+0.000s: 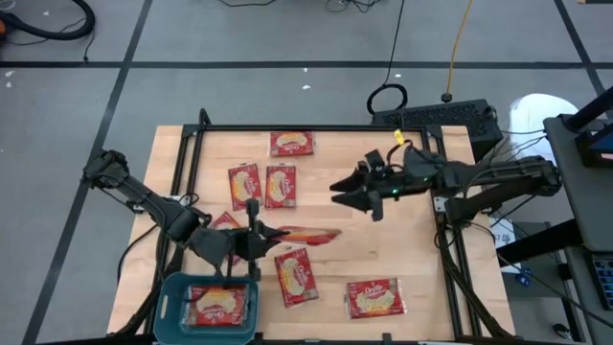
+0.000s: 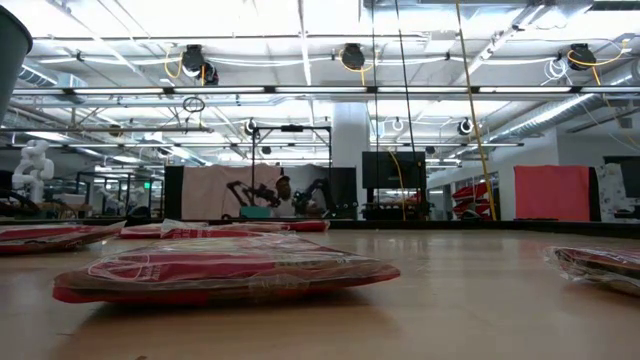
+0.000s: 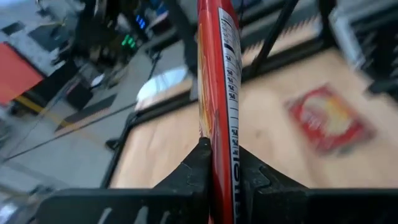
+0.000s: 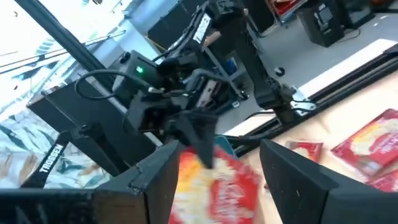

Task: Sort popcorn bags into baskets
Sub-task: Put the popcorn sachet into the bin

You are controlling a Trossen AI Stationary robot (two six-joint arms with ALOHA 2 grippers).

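— So, where does your held packet sit relative to the bin?

— Your left gripper (image 1: 251,233) is pinched hard on one popcorn bag (image 1: 305,234), gripping it by one end. In the left wrist view that bag (image 3: 217,93) stands on edge between the fingers (image 3: 198,165), its long axis running straight out ahead of the claw. From above, the bag sticks out toward the table's middle, while the teal-blue basket (image 1: 169,297) lies just beside your gripper on the near side, with one packet (image 1: 216,305) already inside.

— Which arm should finish it?

— Yours on the left, I'd judge; it is the nearer one by far. You would need to swing the bag's free end back over the basket before letting go.

— And the right?

— Your right gripper (image 1: 356,198) hangs spread and empty above the table's middle, well apart from the basket. Loose packets lie flat around it, one at the near edge (image 1: 374,298).
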